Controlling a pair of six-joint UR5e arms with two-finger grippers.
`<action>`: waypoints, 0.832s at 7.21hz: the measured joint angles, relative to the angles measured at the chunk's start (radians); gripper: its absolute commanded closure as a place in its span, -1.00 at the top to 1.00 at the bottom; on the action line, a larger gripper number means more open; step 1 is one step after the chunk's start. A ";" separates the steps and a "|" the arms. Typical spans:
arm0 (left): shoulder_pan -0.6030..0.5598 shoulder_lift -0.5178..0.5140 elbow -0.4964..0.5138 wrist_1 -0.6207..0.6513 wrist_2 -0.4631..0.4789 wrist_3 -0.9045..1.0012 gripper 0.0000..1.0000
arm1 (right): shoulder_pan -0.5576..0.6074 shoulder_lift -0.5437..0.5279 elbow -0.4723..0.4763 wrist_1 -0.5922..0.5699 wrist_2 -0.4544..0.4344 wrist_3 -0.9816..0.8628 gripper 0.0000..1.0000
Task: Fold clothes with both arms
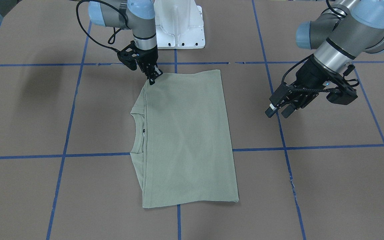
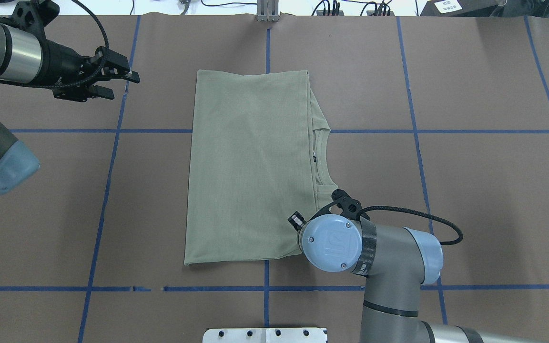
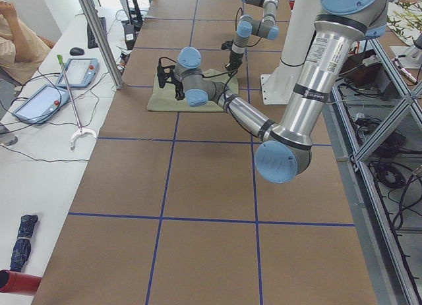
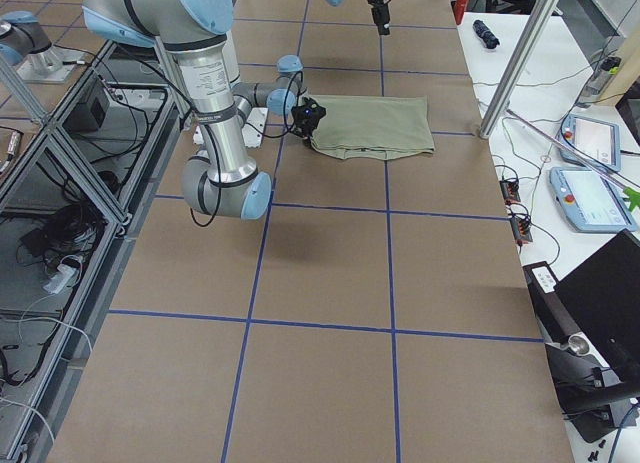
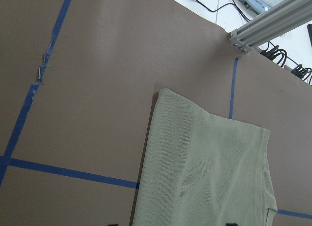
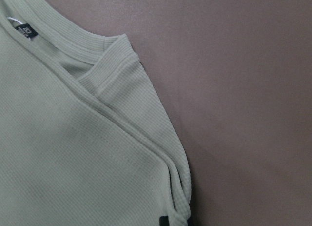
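The left gripper (image 2: pixel 124 87) hung above the bare table (image 2: pixel 470 190), its two fingers spread wide and holding nothing. The front view showed the same gap between the fingers and showed them clear of the surface. Its own wrist camera caught only the tips at the bottom edge, far apart. A corner of the shirt (image 5: pixel 204 167) lay just ahead of them and an aluminium post (image 5: pixel 268 21) stood beyond.

The shirt was ahead of that gripper and well apart from it, flat on the table and folded to a neat rectangle. One layer was laid over the other. The collar (image 2: pixel 320 152) peeped out from under the top layer on the edge away from the left gripper.

The right gripper (image 1: pixel 152 80) stood at the shirt's collar-side corner, the one nearest the base (image 1: pixel 178 30). The overhead view hid it under the arm's own wrist (image 2: pixel 331 243), but the front view showed it. There it pointed down with its tip on that corner.

The right wrist camera added the close detail. Two dark fingertips (image 6: pixel 164 221) sat at the bottom edge, drawn close together, with the shirt's folded shoulder edge between them, so the gripper looked pinched on the cloth. Up and to the left of the tips ran the ribbed collar, with a small dark label (image 6: pixel 28 31) inside it.

In both side views the shirt was too small and far to add anything.
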 measured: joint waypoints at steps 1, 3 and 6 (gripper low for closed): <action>0.017 0.005 -0.015 -0.001 0.003 -0.057 0.58 | 0.003 -0.007 0.030 -0.005 0.009 0.003 -1.00; 0.166 0.051 -0.073 -0.002 0.146 -0.232 0.56 | 0.004 -0.023 0.054 -0.009 0.017 0.007 -1.00; 0.508 0.171 -0.168 0.001 0.444 -0.543 0.56 | 0.001 -0.028 0.058 -0.009 0.026 0.008 -1.00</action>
